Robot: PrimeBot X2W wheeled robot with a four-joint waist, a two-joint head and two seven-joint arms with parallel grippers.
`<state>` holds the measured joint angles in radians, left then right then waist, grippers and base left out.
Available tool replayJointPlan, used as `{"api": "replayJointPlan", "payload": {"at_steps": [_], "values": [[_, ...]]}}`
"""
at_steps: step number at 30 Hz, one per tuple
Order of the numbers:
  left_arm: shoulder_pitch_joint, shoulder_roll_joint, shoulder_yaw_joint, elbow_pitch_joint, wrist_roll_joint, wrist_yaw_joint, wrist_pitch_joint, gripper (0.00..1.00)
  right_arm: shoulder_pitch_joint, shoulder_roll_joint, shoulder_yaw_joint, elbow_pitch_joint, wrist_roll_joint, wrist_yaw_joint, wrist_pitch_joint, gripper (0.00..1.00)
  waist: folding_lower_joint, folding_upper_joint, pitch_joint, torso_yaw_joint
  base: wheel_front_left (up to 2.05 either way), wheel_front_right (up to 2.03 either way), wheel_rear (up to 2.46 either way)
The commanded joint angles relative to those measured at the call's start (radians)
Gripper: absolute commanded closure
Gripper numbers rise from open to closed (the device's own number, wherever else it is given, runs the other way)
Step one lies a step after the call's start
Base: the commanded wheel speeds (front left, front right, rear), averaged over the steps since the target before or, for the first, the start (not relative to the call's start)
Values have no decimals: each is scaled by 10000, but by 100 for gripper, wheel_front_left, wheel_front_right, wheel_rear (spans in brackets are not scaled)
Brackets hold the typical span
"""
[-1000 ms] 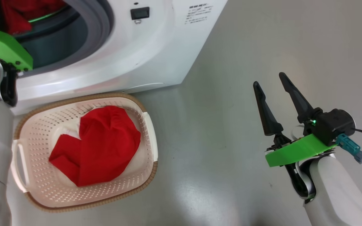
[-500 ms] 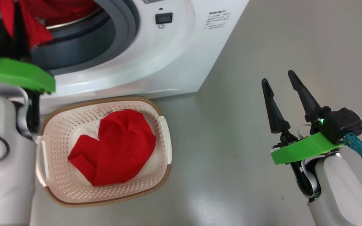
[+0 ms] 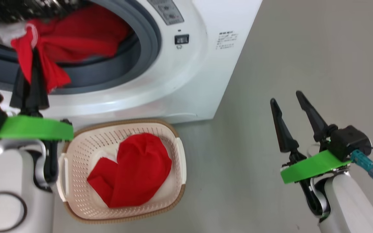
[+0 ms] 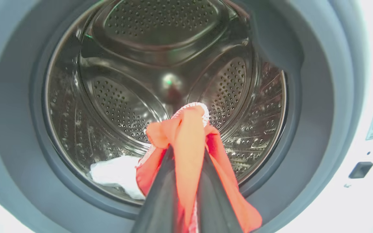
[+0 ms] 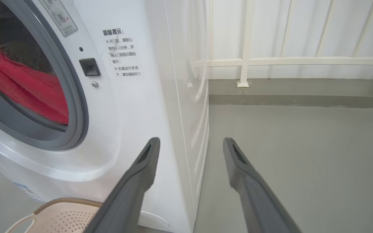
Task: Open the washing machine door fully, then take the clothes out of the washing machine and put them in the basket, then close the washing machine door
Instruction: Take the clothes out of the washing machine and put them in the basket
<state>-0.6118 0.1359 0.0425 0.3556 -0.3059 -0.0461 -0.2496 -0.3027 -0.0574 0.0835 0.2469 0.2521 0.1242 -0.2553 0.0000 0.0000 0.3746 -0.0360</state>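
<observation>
Head view shows you your left gripper (image 3: 33,60) clamped on the red clothes (image 3: 49,72) at the mouth of the washing machine (image 3: 186,84), with the cloth reaching back past the grey rubber ring (image 3: 147,48). In the left wrist view the fabric is pinched between both fingers (image 4: 160,194), and a white piece (image 4: 115,171) lies low in the drum (image 4: 160,48) behind. Your right gripper (image 3: 285,97) hangs over the grey floor (image 3: 270,48) with jaws spread wide and holding nothing, well apart from the machine, while another red garment (image 3: 138,168) lies in the basket (image 3: 86,142) off to the left of it.
</observation>
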Motion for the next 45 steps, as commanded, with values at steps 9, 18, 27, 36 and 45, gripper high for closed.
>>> {"api": "replayJointPlan", "payload": {"at_steps": [9,18,27,36,45], "values": [[1500,164,223,-1777,233,44,18,100,549,37,156,-118,-14,65,-65,0,0,0,-1238,149,0,0,0],[3081,-202,-89,-3861,249,414,450,100,761,51,177,-120,66,65,-65,0,0,0,-1551,146,0,0,0],[4443,-601,-728,-3595,-126,586,695,100,782,58,254,-141,52,65,-65,0,0,0,-1306,70,0,0,0],[3728,-738,-1460,-380,-379,448,699,100,515,-36,326,-136,17,65,-65,0,0,0,-691,47,0,0,0],[2337,-844,-1906,3550,-1502,-24,744,100,311,-68,491,-109,5,65,-65,0,0,0,3,7,0,0,0]]}}
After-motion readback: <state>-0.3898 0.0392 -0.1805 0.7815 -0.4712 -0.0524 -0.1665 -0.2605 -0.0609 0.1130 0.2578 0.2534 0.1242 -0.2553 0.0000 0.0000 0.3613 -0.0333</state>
